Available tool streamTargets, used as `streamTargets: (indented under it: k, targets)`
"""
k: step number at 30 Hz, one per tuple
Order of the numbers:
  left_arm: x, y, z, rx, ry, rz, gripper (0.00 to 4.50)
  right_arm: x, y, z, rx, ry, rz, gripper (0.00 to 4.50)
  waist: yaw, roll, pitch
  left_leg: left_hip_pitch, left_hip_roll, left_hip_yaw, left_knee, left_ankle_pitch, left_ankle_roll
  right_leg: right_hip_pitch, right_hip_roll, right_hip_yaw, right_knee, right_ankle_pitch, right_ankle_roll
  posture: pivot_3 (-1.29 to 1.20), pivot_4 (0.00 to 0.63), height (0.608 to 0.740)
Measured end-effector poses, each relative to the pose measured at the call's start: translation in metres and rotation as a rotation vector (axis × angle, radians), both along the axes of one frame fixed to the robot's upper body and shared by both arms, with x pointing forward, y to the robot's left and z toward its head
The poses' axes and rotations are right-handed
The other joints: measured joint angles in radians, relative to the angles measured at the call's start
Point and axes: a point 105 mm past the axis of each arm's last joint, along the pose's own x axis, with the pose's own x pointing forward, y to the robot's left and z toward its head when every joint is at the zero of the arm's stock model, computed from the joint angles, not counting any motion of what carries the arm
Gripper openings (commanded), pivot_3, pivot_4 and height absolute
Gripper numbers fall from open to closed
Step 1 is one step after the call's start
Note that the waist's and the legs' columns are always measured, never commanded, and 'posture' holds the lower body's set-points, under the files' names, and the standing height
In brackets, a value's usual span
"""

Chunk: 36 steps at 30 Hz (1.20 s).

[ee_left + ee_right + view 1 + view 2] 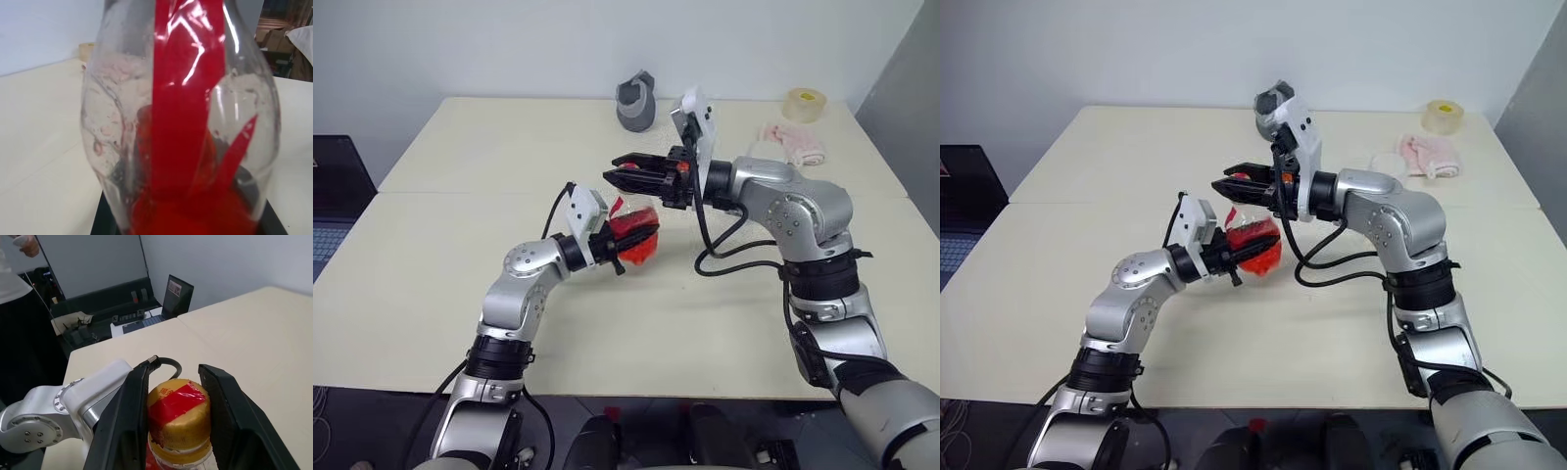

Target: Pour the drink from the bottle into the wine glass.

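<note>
My left gripper [613,245] is shut on the body of the small clear bottle [634,235], holding it above the middle of the cream table [431,245]. The red drink [195,205] pools in the bottle behind the red label strip [188,73]. Coming in from the right, my right gripper [174,370] is shut on the bottle's yellow-tan cap [178,423], one black finger [124,421] on each side. In the head views the cap is mostly hidden between those fingers. The wine glass is partly hidden behind my right arm.
A grey cup-like object [636,101] stands at the table's far edge. A tape roll [806,104] and a pink cloth [793,144] lie at the back right. A laptop [328,196] sits off the left side. A person [17,269] stands beyond the table.
</note>
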Motion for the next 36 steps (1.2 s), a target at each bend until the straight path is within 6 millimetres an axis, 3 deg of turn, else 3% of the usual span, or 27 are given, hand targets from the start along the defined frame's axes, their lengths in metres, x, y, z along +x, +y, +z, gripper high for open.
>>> streamTargets:
  k: [4,10,14,17,20,22,26,29,36]
  targets:
    - [-0.002,0.002,-0.005,0.004,0.011,0.002,0.93,0.003,-0.018,0.013,0.057,0.064,-0.042,1.28,0.001,0.0,0.0,0.0,0.0,0.0,0.0,0.0,0.0,0.0,0.0,0.0,0.0,0.0,0.0,0.0,0.15,0.74]
    - [-0.003,0.001,-0.005,0.001,0.011,-0.007,0.93,0.002,-0.023,0.014,0.05,0.099,-0.049,1.28,-0.001,0.0,0.0,0.0,0.0,0.0,0.0,0.0,0.001,0.0,0.0,0.0,0.0,0.0,0.0,0.0,0.15,0.74]
    - [-0.003,0.0,-0.004,0.001,0.01,-0.008,0.93,-0.001,-0.026,0.02,0.051,0.048,-0.062,1.28,-0.001,0.0,0.0,0.0,0.0,0.0,0.0,0.0,0.001,0.0,0.0,0.0,0.0,0.0,0.0,0.0,0.15,0.74]
    - [-0.003,0.0,-0.004,0.001,0.007,-0.013,0.93,-0.002,-0.042,0.021,0.03,-0.053,-0.141,1.28,0.002,0.0,0.0,0.0,0.0,0.0,0.0,-0.001,0.001,0.0,0.0,0.0,0.0,0.0,0.0,0.0,0.15,0.74]
    - [-0.003,0.006,-0.005,0.008,0.006,0.008,0.93,-0.003,-0.082,-0.014,-0.064,-0.095,-0.311,1.28,0.013,-0.001,-0.001,-0.004,0.0,-0.001,0.001,0.0,0.001,0.0,0.0,-0.003,-0.003,0.0,0.0,0.0,0.15,0.74]
    - [-0.005,0.009,-0.006,0.006,0.01,0.022,0.93,-0.005,-0.098,-0.041,-0.123,-0.059,-0.392,1.28,0.013,-0.001,-0.001,-0.005,-0.001,0.0,0.002,0.0,0.001,-0.001,0.0,-0.001,-0.002,0.0,0.0,0.0,0.15,0.74]
    - [-0.009,0.004,-0.002,-0.018,0.007,0.002,0.93,-0.011,-0.125,-0.066,-0.172,-0.058,-0.571,1.28,0.012,-0.001,-0.001,-0.005,0.001,-0.001,0.001,0.0,0.001,0.0,0.0,-0.002,-0.001,0.0,0.0,0.0,0.15,0.74]
    - [-0.009,0.002,-0.003,-0.023,0.014,-0.001,0.93,-0.012,-0.152,-0.101,-0.218,0.016,-0.744,1.28,0.012,-0.001,-0.001,-0.004,0.0,0.0,0.001,0.0,0.001,0.0,0.002,-0.002,0.0,0.0,0.0,0.0,0.15,0.74]
    - [-0.01,-0.008,-0.003,-0.034,0.021,-0.029,0.93,-0.008,-0.184,-0.143,-0.218,0.036,-1.061,1.28,0.009,-0.001,-0.001,-0.003,0.0,0.001,0.001,0.0,0.001,0.0,0.002,-0.001,0.0,0.0,0.0,0.0,0.15,0.74]
